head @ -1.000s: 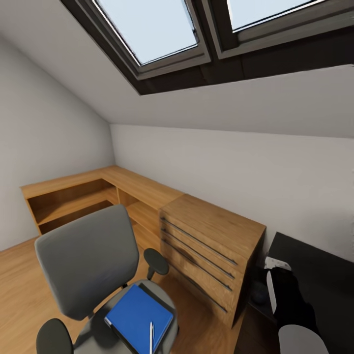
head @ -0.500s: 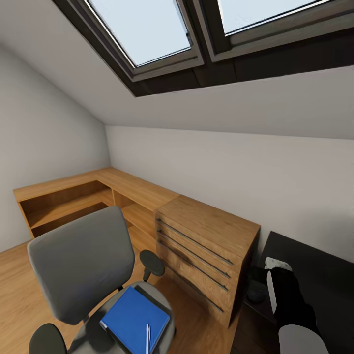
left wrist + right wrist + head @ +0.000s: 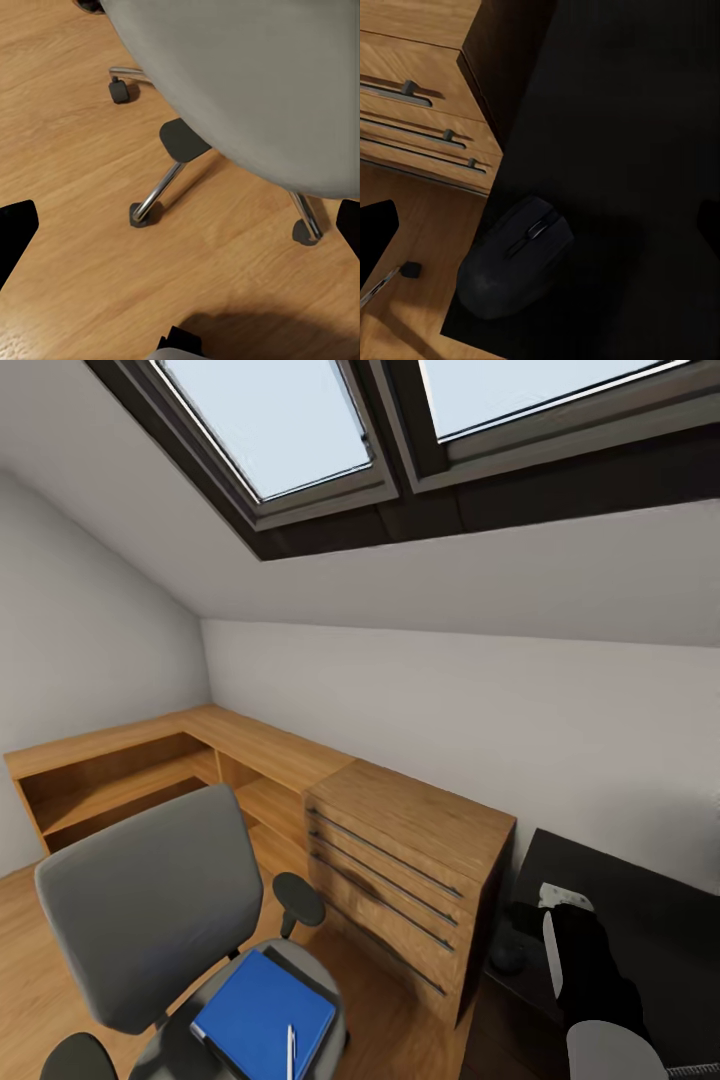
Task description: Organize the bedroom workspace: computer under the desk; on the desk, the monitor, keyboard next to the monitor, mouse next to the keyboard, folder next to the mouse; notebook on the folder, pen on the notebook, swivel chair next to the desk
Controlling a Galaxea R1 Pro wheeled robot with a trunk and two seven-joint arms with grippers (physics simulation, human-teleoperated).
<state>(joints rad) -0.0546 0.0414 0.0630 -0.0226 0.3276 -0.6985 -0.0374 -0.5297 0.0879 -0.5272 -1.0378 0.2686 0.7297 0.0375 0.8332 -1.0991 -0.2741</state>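
Two risks stand out, the larger being the swivel chair [image 3: 150,920]: it rolls on casters over the wooden floor [image 3: 82,135], so a push on the stack from the left claw [image 3: 180,225] could send seat and load away together. That claw hangs above the chair's base with its two black fingers spread wide and nothing between them.

On the seat lies the blue folder [image 3: 262,1015], with the white pen [image 3: 290,1052] loose on top; tilting it would roll the pen off. Whether a notebook sits in that stack cannot be told.

Smaller risk: the black mouse [image 3: 514,255] rests near the edge of the black desk [image 3: 622,112], right below the right claw [image 3: 540,225], whose fingers are likewise spread and empty. A careless descent could knock it to the floor.

Beyond the right claw stands a wooden drawer unit [image 3: 400,880], and past it a low L-shaped shelf [image 3: 150,760] under a sloped ceiling with skylights [image 3: 300,420].
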